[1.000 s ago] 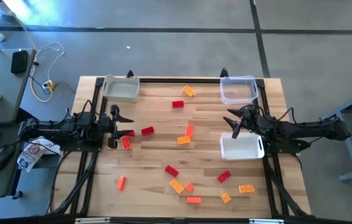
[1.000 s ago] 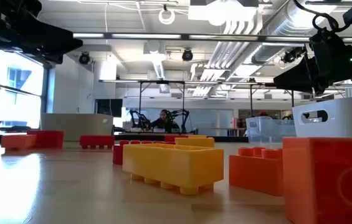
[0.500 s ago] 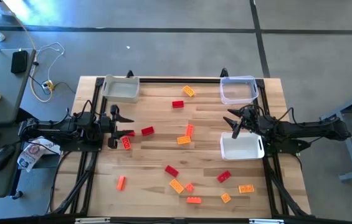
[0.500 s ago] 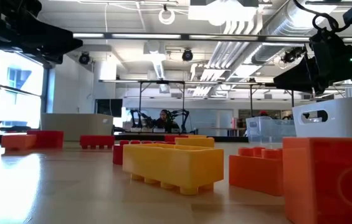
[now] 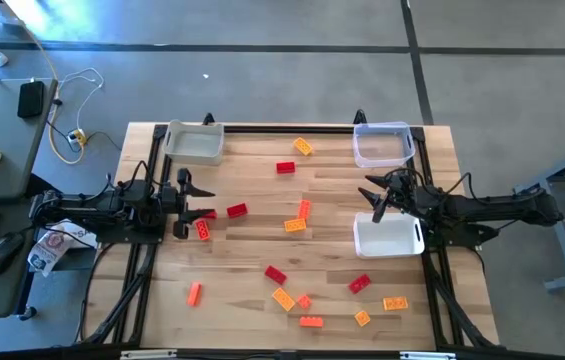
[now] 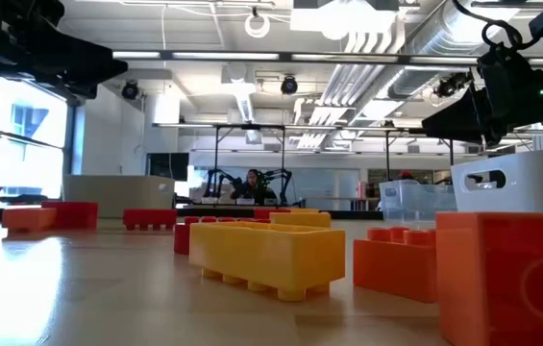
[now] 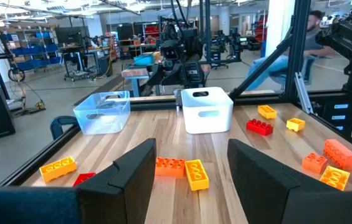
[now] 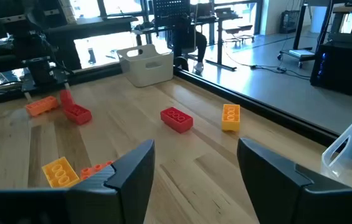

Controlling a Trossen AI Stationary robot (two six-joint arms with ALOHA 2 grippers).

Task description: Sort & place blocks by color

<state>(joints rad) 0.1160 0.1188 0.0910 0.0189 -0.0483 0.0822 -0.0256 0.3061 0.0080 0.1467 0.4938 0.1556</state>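
- left gripper (image 5: 184,203) hung over the left edge of our table (image 5: 252,255), its fingers (image 7: 135,173) spread apart and holding nothing; two red blocks (image 5: 203,230) lay just beside it.
- we saw a white bin (image 5: 194,143) at the far left corner, with no block visible inside.
- across the middle we saw the blocks (image 5: 295,225) scattered loose on the wood: red, orange and yellow-orange, none of them in any bin.
- most of them lay in a loose cluster (image 5: 307,299) toward the near edge.
- we found a clear bin (image 5: 382,144) at the far right corner and a second white bin (image 5: 388,236) nearer, on the right side.
- right gripper (image 5: 377,199) hung between those two bins, fingers (image 8: 132,169) also spread and holding nothing.
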